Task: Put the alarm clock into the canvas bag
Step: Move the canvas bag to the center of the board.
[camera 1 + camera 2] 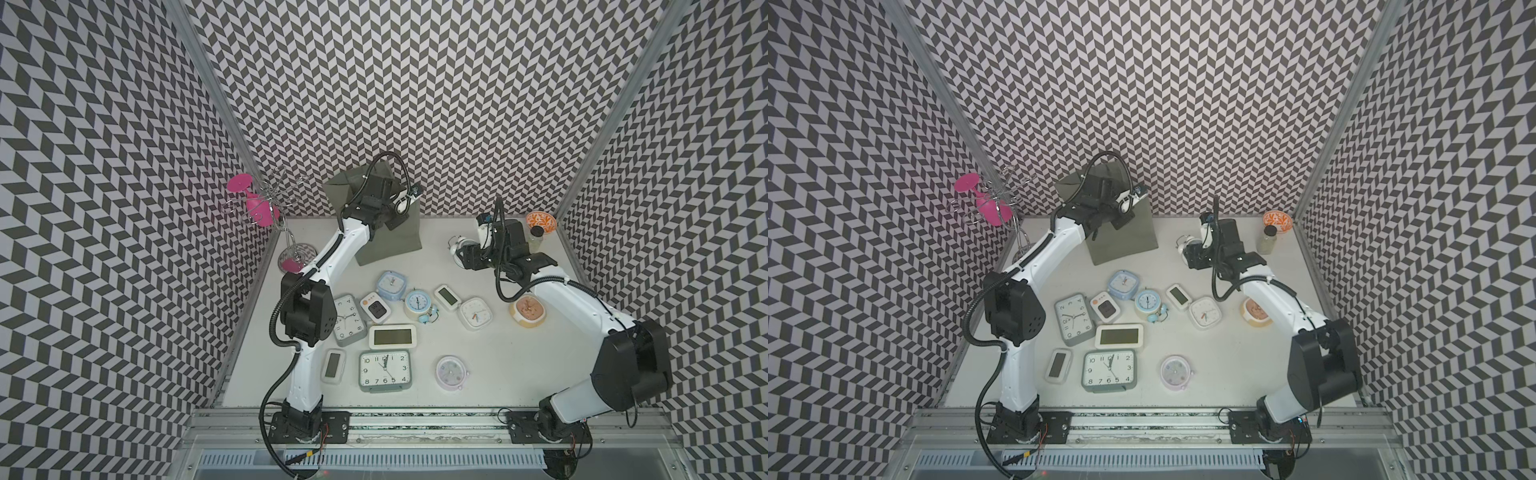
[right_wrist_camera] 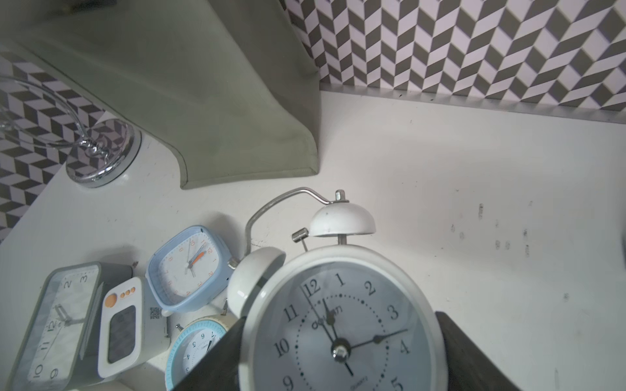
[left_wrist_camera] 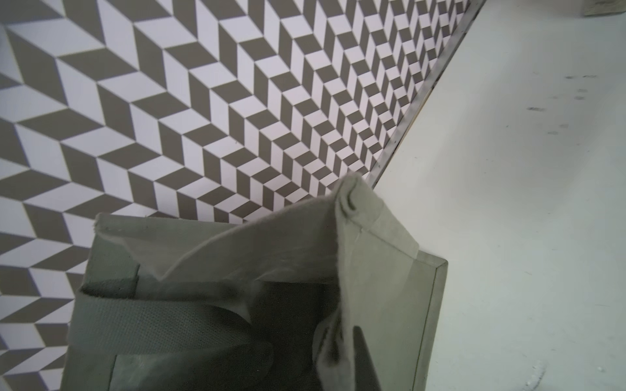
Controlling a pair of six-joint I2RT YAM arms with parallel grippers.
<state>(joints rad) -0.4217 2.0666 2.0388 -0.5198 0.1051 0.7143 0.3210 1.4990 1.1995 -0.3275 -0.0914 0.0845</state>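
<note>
The canvas bag point(image 1: 390, 245) point(image 1: 1125, 243) stands upright at the back of the table, grey-green, its mouth open. My left gripper point(image 1: 409, 198) point(image 3: 349, 359) is at its top rim, shut on a fold of the rim fabric point(image 3: 333, 352); one dark finger point(image 3: 364, 359) shows beside the fold. A loop handle point(image 3: 152, 321) lies across the mouth. My right gripper point(image 1: 462, 249) point(image 2: 338, 355) holds a white twin-bell alarm clock point(image 1: 456, 244) point(image 1: 1185, 243) point(image 2: 342, 321) by its sides, right of the bag and above the table.
Several other clocks point(image 1: 384, 372) lie across the middle and front of the table point(image 1: 490, 365). A wire stand with a pink glass point(image 1: 255, 203) is at the back left. An orange bowl point(image 1: 540, 220) and a small bottle point(image 1: 536, 237) sit back right.
</note>
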